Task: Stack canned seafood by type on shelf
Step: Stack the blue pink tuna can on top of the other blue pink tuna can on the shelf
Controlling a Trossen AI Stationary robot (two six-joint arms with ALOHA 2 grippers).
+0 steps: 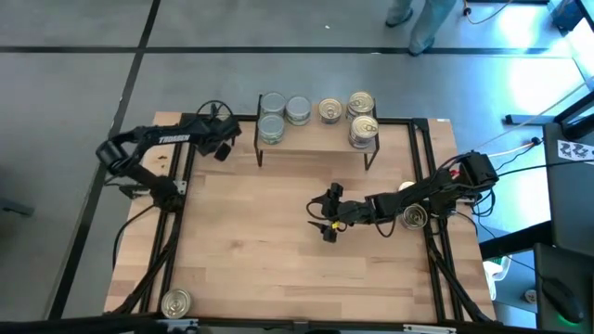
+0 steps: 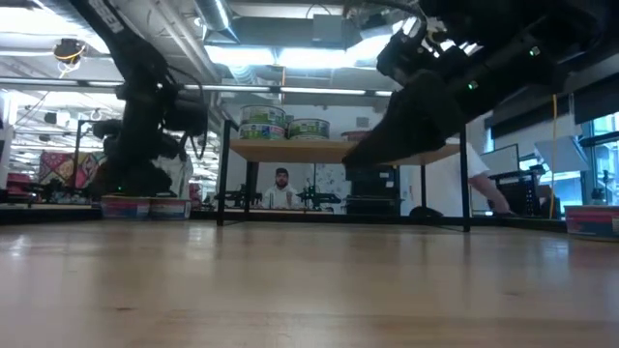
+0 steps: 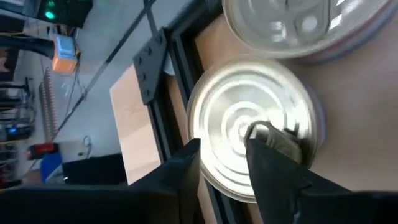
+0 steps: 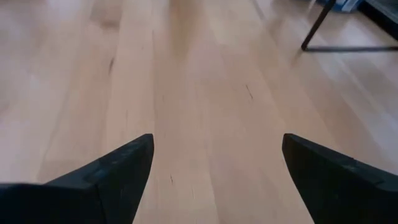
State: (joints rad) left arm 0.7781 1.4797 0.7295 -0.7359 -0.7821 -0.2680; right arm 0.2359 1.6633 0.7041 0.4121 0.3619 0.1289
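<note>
The shelf (image 1: 316, 139) stands at the table's far edge on thin black legs. Three silver-topped cans (image 1: 272, 128) sit on its left part and three gold-topped cans (image 1: 362, 132) on its right part; some are stacked. My left gripper (image 1: 223, 145) hovers just left of the shelf, mostly closed, its fingers (image 3: 186, 165) in front of a silver can (image 3: 249, 118) with nothing between them. My right gripper (image 1: 321, 217) hangs open over the middle of the table (image 4: 205, 93), also with nothing between its fingers.
A gold-topped can (image 1: 413, 217) lies on the table beneath the right arm. Another can (image 1: 176, 302) sits at the near left corner. A black frame (image 1: 186, 186) runs along the table's sides. A person (image 2: 280, 188) sits in the room beyond the shelf.
</note>
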